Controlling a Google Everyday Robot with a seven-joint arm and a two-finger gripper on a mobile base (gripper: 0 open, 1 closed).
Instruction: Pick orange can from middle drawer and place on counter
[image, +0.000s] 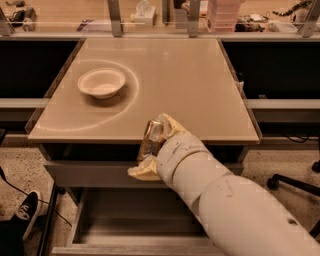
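My gripper (151, 145) is shut on the orange can (151, 138), a slim shiny orange-brown can held roughly upright. It hangs at the front edge of the counter (165, 80), at about the height of the glossy beige top. One pale finger (144, 171) shows below the can, another behind it. The middle drawer (130, 220) stands pulled open below, its plain grey floor bare where it shows. My white arm (225, 205) covers the drawer's right part.
A white bowl (102, 82) sits on the counter's left side inside a faint pale ring mark. A cluttered shelf (150, 12) runs along the back. A dark shoe (27, 210) is on the floor at left, a chair base (295, 182) at right.
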